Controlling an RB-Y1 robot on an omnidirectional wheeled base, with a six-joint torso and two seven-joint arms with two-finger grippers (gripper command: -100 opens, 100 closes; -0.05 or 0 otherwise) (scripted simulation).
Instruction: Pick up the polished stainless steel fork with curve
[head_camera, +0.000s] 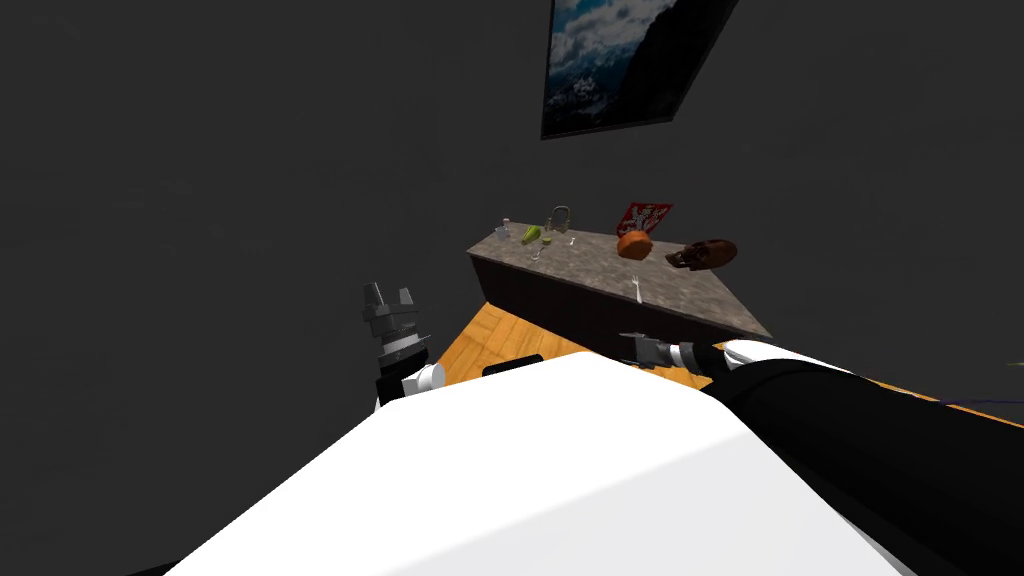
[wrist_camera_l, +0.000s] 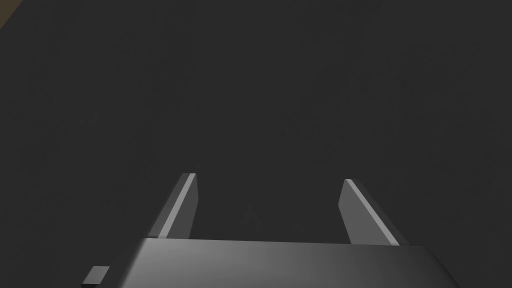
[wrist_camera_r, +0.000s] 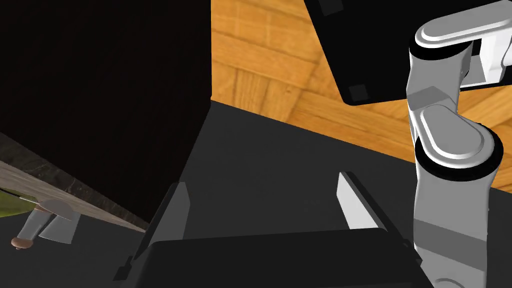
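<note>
On the grey stone-topped counter (head_camera: 690, 295), close to its near edge, the pale fork (head_camera: 636, 288) is seen lying flat, apart from the other things. Farther back on the top, an orange lump (head_camera: 634, 244), a brown object (head_camera: 705, 254), a red box (head_camera: 643, 217) and a green item (head_camera: 531, 235) are set out. A second small utensil (head_camera: 540, 252) is placed just beside the green item. The right gripper (head_camera: 630, 348) is held low in front of the counter, near the fork but short of it and not touching it. In the right wrist view its fingers (wrist_camera_r: 356, 205) are shown spread apart and empty, with the wooden floor (wrist_camera_r: 260, 60) beyond them. The left gripper (head_camera: 389, 296) is raised to the left of the counter, well apart from the fork, against a dark wall. Its fingers (wrist_camera_l: 362, 215) are likewise spread apart and empty. A framed landscape picture (head_camera: 620, 60) is hung on the wall above the counter.
</note>
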